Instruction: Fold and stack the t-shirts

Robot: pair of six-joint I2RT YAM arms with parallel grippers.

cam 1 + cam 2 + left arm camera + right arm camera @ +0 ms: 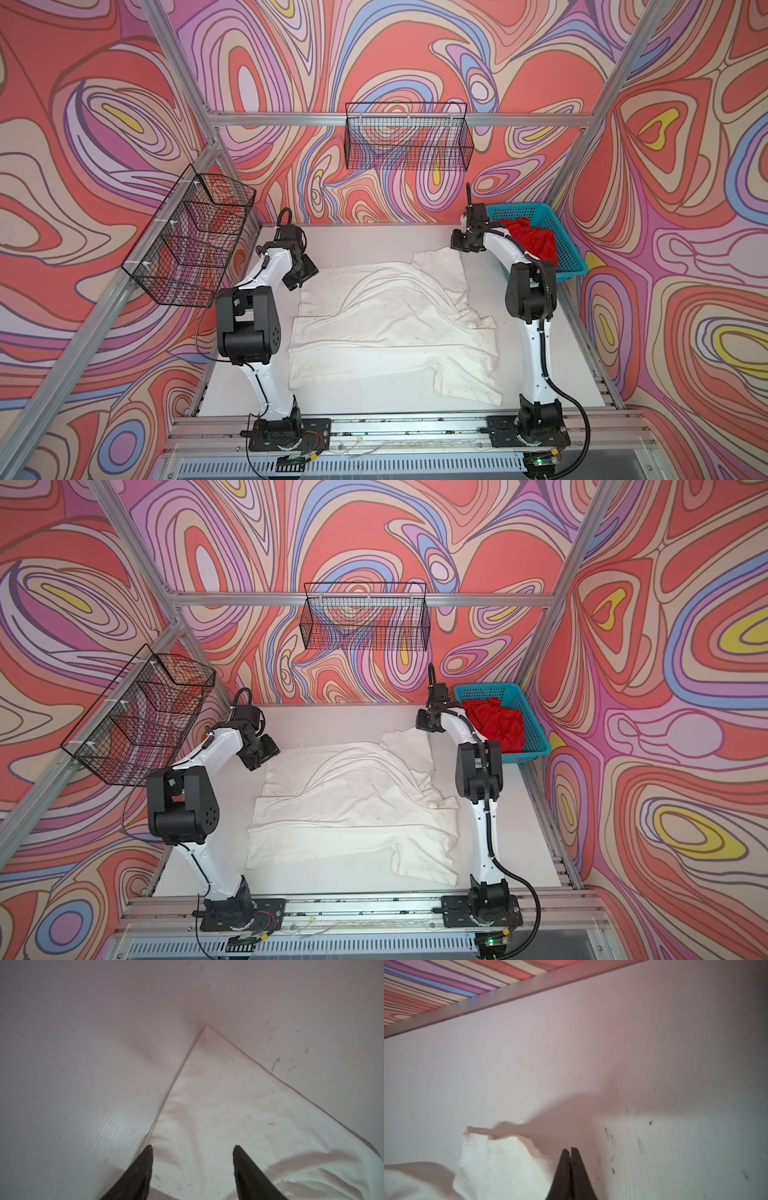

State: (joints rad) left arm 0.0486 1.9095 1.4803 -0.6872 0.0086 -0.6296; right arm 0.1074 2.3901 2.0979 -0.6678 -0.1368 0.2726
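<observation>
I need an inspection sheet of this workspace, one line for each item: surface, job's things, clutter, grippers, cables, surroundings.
Surface: white table, with dark scuff marks in the wrist views.
Job's things: white t-shirt lies spread on the table, wrinkled, with faint dark specks; red t-shirt is crumpled inside the teal basket.
Clutter: nothing seen.
Grippers: left gripper is open, over a corner of the white t-shirt; right gripper is shut at the shirt's far edge; whether it pinches cloth I cannot tell.
Cables: black cable loops beside the right arm's base.
Surroundings: swirl-patterned walls; two black wire baskets hang on the aluminium frame.
</observation>
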